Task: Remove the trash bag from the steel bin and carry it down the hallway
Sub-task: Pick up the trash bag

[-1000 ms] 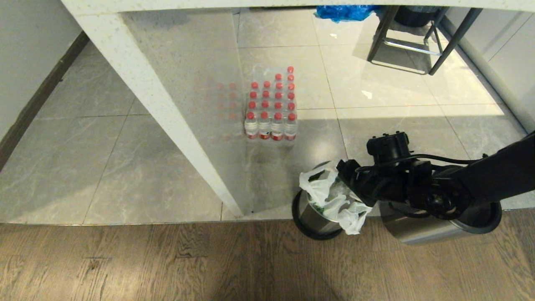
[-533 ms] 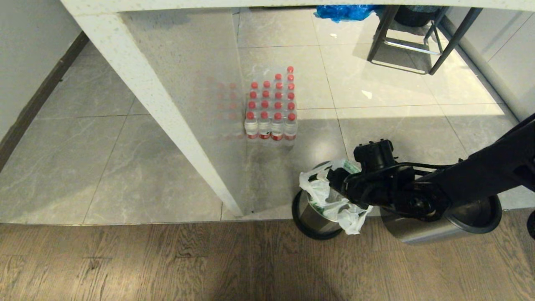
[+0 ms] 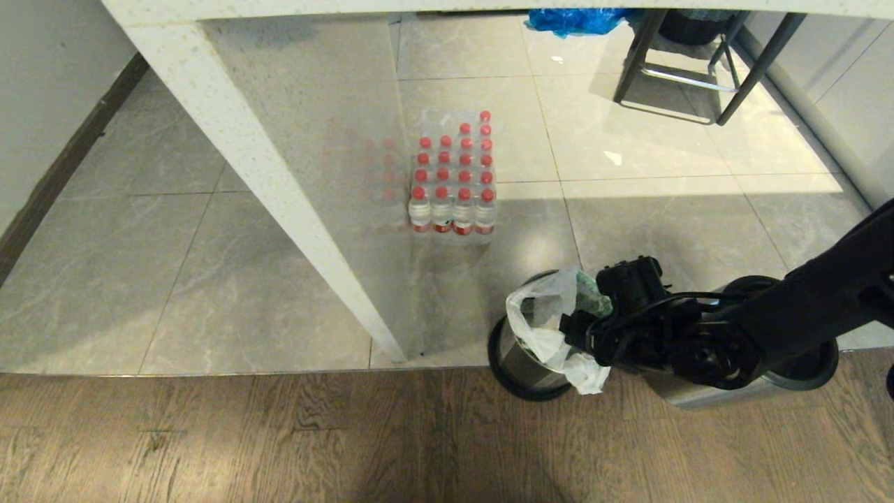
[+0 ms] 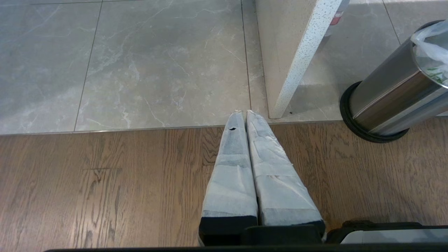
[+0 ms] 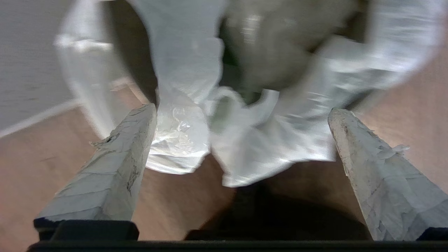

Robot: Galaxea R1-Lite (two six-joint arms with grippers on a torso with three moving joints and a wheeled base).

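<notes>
The steel bin stands low where the grey tiles meet the wood floor, its black ring at the base. The white trash bag with green print lines it and spills over the rim. My right gripper hangs at the bin's near-right rim, open. In the right wrist view its fingers stand wide apart with the loose bag edge between them, not pinched. My left gripper is shut and empty, parked over the wood floor, with the bin off to its side. I cannot tell whether the hallway is in view.
A white counter leg slants down just left of the bin. A shrink-wrapped pack of red-capped bottles sits behind it. A second, larger steel bin stands under my right arm. A stool and a blue bag lie at the far back.
My right gripper has sunk from above the bin to its near-right rim and the wrist has rolled. The bag's far edge now stands up higher.
</notes>
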